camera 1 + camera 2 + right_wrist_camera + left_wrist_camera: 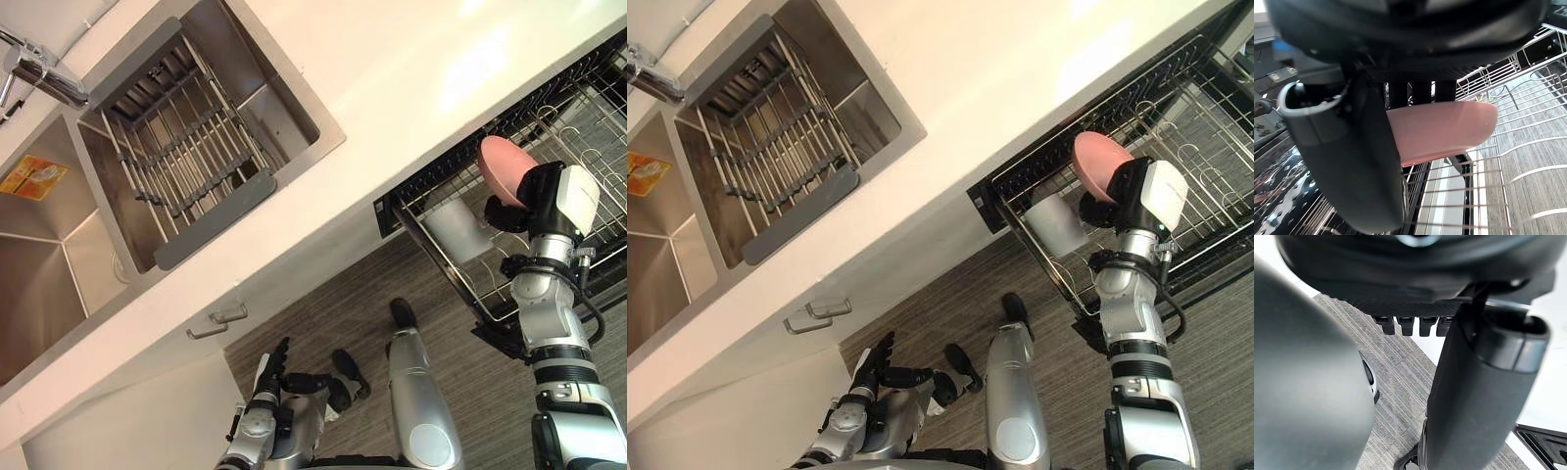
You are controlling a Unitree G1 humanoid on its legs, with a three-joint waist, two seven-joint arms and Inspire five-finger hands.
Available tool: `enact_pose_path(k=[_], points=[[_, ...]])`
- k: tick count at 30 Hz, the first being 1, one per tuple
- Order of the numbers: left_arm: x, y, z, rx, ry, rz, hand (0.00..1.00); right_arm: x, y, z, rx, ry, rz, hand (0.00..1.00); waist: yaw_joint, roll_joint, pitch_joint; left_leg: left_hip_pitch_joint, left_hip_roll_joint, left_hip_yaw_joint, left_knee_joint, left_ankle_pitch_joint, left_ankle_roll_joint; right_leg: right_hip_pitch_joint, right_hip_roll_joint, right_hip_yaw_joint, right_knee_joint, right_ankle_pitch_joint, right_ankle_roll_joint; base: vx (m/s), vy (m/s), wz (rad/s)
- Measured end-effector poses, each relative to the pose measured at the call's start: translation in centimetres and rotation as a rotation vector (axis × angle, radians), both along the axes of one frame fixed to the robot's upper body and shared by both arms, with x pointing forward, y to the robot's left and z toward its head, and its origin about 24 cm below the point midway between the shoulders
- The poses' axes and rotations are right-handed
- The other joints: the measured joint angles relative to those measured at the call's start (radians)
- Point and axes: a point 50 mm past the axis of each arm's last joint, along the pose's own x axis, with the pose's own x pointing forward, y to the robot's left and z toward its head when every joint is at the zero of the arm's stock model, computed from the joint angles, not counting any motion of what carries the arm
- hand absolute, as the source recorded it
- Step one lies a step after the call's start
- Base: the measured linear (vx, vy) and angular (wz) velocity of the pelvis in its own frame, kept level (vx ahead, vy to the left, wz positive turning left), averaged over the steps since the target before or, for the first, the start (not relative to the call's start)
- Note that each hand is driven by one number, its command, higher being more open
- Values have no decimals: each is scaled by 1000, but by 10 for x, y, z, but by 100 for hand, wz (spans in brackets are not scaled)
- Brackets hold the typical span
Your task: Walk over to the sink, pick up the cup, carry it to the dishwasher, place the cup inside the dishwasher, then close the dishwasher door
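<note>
My right hand (537,196) clasps the cup (502,166) over the rack (441,269); released crooked, it probably topples between wires.

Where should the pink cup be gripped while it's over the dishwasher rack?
Around its side wall, coming from the robot's side, as the right hand does: fingers across one side of the pink cup, thumb opposite. Its visible wall is smooth, without a handle, so a wrap round the body seems best, leaving its rounded end free above the wire rack.
</note>
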Motion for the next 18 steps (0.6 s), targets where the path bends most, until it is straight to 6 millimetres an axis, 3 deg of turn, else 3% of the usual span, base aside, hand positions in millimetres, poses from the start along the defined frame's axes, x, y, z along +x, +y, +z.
enact_pose_path(k=[11,18], points=[[2,-5,1,-4,1,8,100,-12,-6,-13,78,-22,-92,100,9,7,-5,-8,-2,-15,4,3,3,0,-16,-29,2,-1,-4,-1,-12,5],[0,-5,-1,-2,20,8,100,-32,8,-15,101,-86,-56,100,2,7,-5,14,-5,-16,2,3,3,23,-17,-27,-1,1,-2,0,0,0]])
